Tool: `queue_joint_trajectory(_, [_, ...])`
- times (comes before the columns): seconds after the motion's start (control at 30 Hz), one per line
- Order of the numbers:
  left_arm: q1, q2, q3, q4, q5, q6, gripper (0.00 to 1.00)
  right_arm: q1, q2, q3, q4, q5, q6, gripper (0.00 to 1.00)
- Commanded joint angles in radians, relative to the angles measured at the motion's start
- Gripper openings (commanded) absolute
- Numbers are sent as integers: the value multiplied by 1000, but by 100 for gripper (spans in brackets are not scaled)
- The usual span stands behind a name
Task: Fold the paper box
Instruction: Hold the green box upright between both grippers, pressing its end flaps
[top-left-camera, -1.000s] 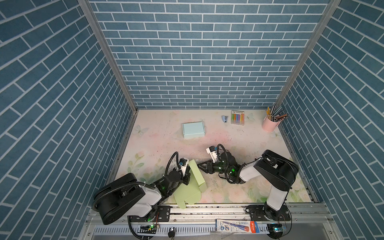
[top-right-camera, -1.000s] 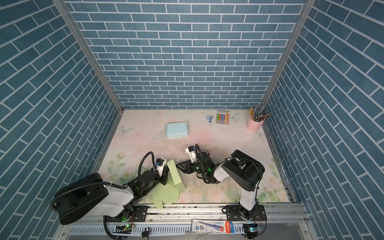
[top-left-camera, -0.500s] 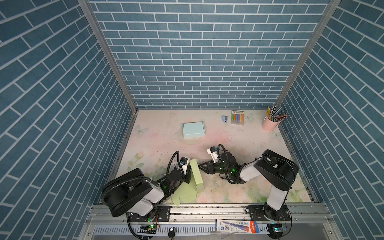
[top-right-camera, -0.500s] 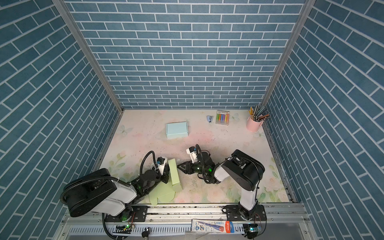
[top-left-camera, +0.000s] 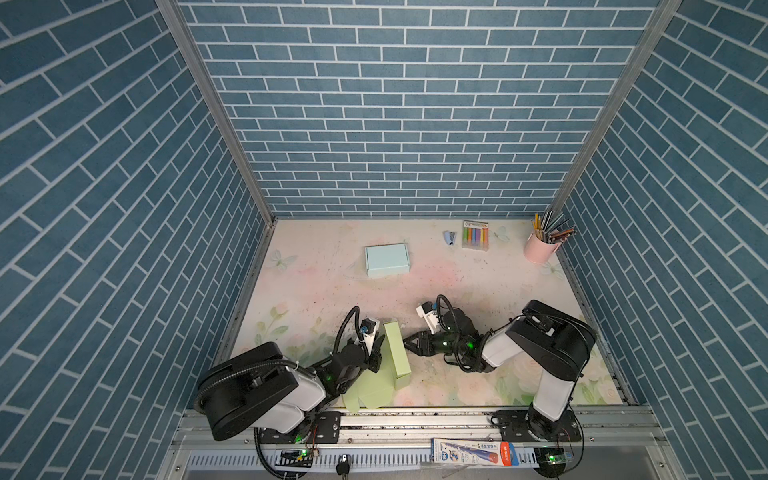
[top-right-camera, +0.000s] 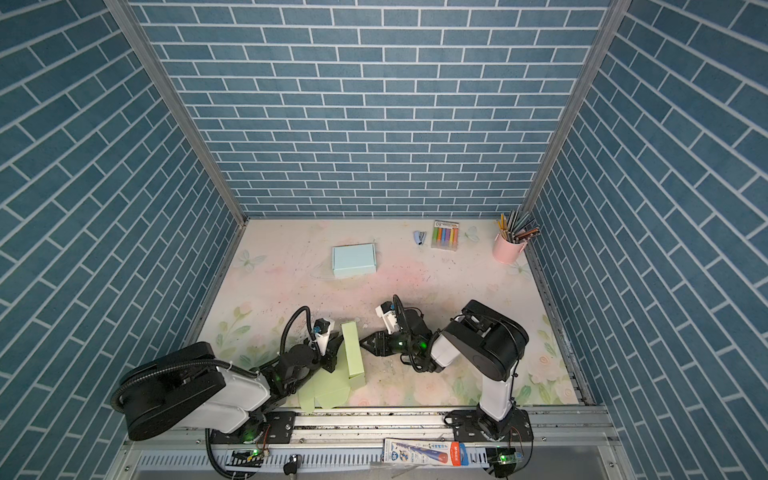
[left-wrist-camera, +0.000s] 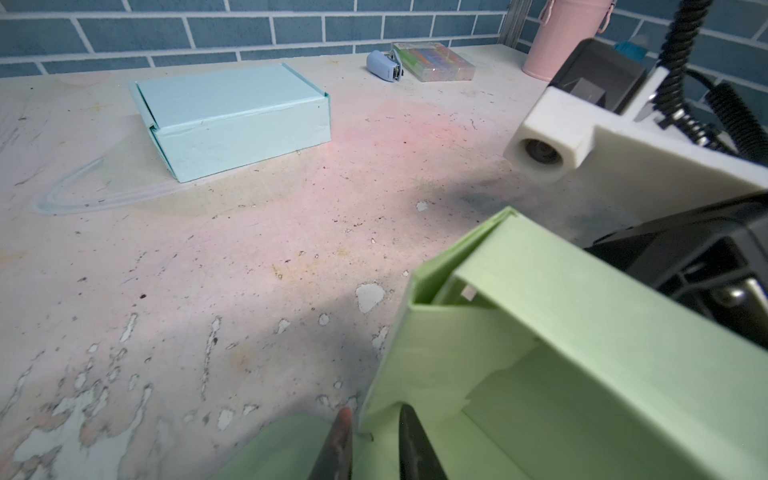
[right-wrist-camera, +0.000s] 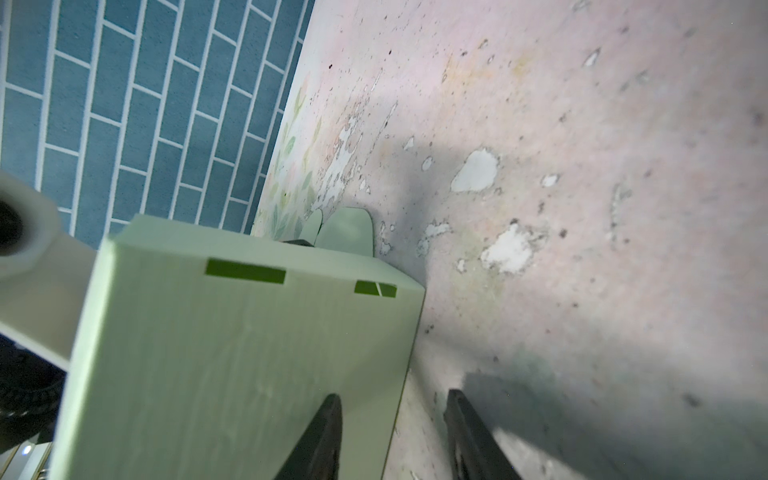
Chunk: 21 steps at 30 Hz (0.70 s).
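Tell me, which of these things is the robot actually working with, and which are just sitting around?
In the job:
- green paper box, half folded
- left gripper and right gripper, one on each side of it

Just lying about:
- light blue box, already folded
- stapler
- marker pack
- pink pencil cup

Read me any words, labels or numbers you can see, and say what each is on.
Nothing reads for sure.
Print on the blue-and-red packet on the front rail: too small.
Label on the marker pack: blurred.
No print on the green paper box or the blue box.
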Motion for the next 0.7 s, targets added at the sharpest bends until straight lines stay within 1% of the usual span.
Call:
queue_joint_trajectory(0.0, [-4, 30, -12, 48, -21, -3, 22, -2, 21, 21, -32, 1, 5, 43])
queue_joint_trajectory(0.13, [-5, 58, 3, 80, -12, 20, 26, -2, 17, 35, -64, 5, -9, 43])
queue_joint_trajectory(0.2, [-1, 64, 11, 88, -6, 36, 30, -2, 10, 44, -90, 12, -23, 43])
queue_joint_trajectory(0.3, [14, 67, 14, 101, 38, 57, 38, -6, 0, 61, -130, 18, -46, 43])
queue_joint_trajectory(0.33, [22, 68, 17, 104, 54, 62, 39, -7, -2, 69, -146, 19, -54, 43])
queue_joint_trajectory(0.5, [65, 84, 22, 136, 102, 76, 41, -21, 5, 109, -188, -3, -84, 43])
queue_joint_trajectory(0.67, [77, 112, 52, 131, 119, 111, 38, -25, 7, 152, -246, -15, -123, 42])
